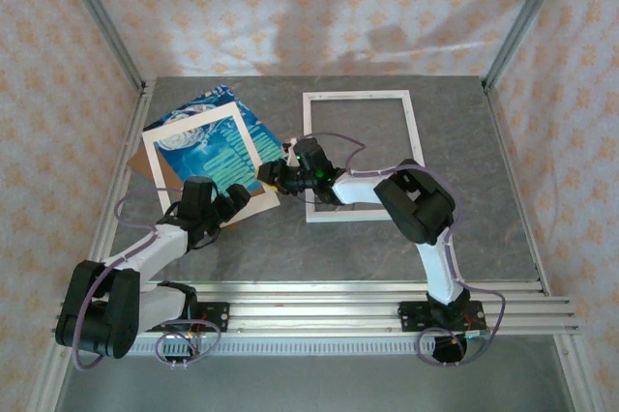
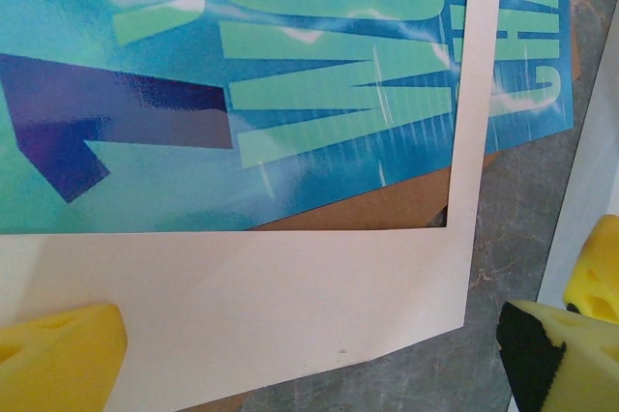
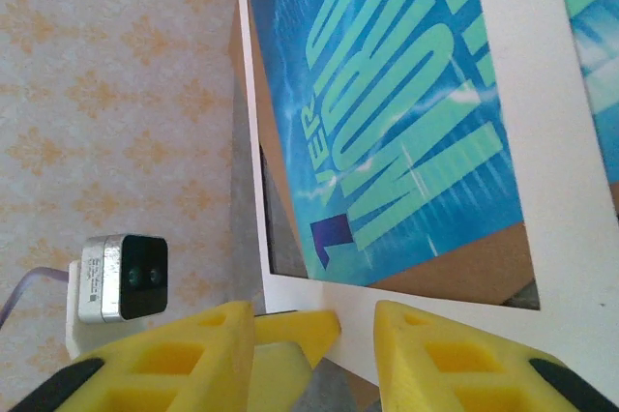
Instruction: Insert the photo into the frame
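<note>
**Photo still under its mat, both claws at the stack's lower right corner**

Seen from above, the photo [image 1: 206, 159] lies in the upper left of the picture. It sits on a brown backing board [image 2: 387, 211] and under a cream mat [image 2: 242, 315], and the stack is turned askew. The frame [image 1: 357, 96] lies flat to the right, apart from the stack, its long side running up the picture.

The right gripper [image 1: 274, 176] sits between stack and frame, at the mat's right edge. Its fingers are partly apart with nothing between them; the mat's border lies beyond their tips. The left gripper [image 1: 230, 204] hovers at the mat's lower corner, spread wide and holding nothing.

From both claws the photo lies up and to the left, and the mat probably has to come off first.
</note>
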`<action>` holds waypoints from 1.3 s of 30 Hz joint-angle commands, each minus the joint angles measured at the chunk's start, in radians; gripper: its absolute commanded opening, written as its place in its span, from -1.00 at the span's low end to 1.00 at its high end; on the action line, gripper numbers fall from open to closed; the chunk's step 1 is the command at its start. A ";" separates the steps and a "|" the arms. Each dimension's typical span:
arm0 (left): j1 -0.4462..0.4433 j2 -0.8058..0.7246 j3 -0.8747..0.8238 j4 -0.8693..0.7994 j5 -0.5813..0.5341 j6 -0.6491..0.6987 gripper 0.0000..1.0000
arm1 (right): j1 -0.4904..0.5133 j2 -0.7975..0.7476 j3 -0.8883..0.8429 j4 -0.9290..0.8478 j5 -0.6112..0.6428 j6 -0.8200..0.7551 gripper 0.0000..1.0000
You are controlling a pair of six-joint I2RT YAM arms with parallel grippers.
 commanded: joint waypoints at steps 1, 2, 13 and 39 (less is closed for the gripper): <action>0.002 0.012 -0.028 -0.056 0.022 -0.013 1.00 | -0.011 -0.019 0.013 -0.106 0.069 -0.066 -0.25; 0.002 0.010 -0.030 -0.057 0.026 -0.014 1.00 | -0.012 -0.031 0.036 -0.200 0.108 -0.119 -0.26; -0.078 -0.119 -0.022 -0.132 0.086 -0.072 1.00 | -0.016 -0.004 0.229 -0.639 0.279 -0.332 -0.25; 0.034 -0.017 0.000 -0.148 0.026 0.037 1.00 | 0.039 0.213 0.513 -0.893 0.334 -0.545 -0.07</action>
